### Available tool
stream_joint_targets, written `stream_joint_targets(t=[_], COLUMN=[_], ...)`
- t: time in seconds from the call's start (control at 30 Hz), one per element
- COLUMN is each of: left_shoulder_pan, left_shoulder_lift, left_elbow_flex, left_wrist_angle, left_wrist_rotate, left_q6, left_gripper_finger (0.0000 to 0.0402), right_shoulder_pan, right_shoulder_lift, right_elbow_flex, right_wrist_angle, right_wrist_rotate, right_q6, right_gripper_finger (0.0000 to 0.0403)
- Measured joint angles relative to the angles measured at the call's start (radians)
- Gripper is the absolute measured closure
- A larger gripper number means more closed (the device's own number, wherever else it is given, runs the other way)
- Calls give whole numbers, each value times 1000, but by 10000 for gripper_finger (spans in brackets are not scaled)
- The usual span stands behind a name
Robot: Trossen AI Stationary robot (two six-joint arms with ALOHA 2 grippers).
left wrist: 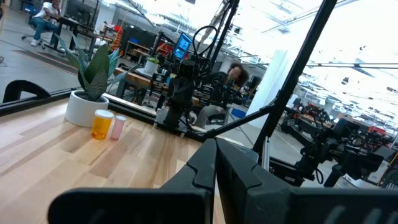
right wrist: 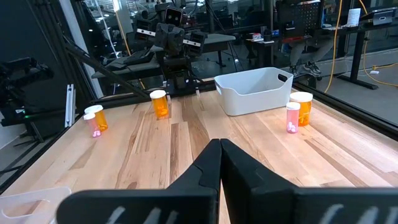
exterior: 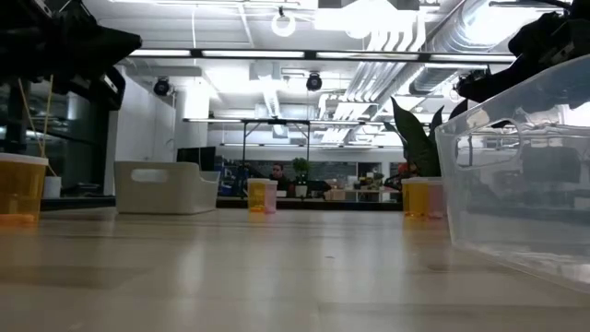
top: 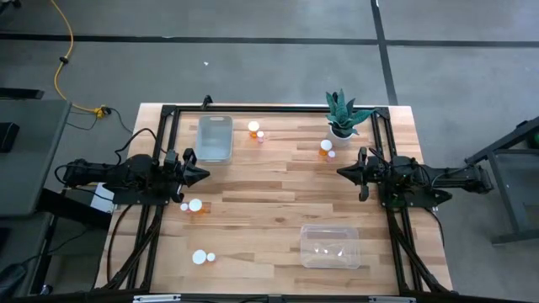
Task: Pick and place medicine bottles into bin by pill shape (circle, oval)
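Observation:
Several small amber and pink medicine bottles with white caps stand upright in pairs on the wooden table: one pair at the far middle (top: 255, 130), one by the plant (top: 328, 149), one at the left (top: 194, 205), one at the near left (top: 202, 257). My left gripper (top: 205, 175) hangs shut and empty over the table's left side, its fingers pointing toward the right edge; its wrist view (left wrist: 214, 152) looks at the pair by the plant (left wrist: 107, 125). My right gripper (top: 340, 172) hangs shut and empty over the right side, pointing toward the left edge (right wrist: 219, 148).
A white bin (top: 215, 137) stands at the far left and a clear tub (top: 330, 246) at the near right. A potted green plant (top: 343, 115) stands at the far right. Bare wood lies between the two grippers.

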Motion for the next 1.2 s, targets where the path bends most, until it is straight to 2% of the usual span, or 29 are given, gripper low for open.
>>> stream_joint_targets(t=[0.4,0.47,0.63,0.73,0.83,0.9,1.0,1.2], left_shoulder_pan=[0,0,0,1,-1,-9,-22,-52], left_shoulder_lift=[0,1,0,9,53,112,238,526], left_elbow_flex=[0,-1,-1,-1,31,94,241,617], left_wrist_angle=[3,38,218,330,345,258,12,-564], left_wrist_rotate=[-13,-59,-186,-329,-343,-321,-278,-61], left_q6=[0,-11,-166,-205,-244,-247,-243,-218], left_gripper_finger=[401,401,401,401,393,378,341,243], right_shoulder_pan=[0,0,0,0,0,0,0,0], right_shoulder_lift=[0,0,0,0,0,0,0,0], right_elbow_flex=[0,0,0,0,0,0,0,0], right_wrist_angle=[0,0,0,0,0,0,0,0], right_wrist_rotate=[0,0,0,0,0,0,0,0], right_q6=[0,0,0,0,0,0,0,0], right_gripper_finger=[403,403,403,403,403,403,403,403])
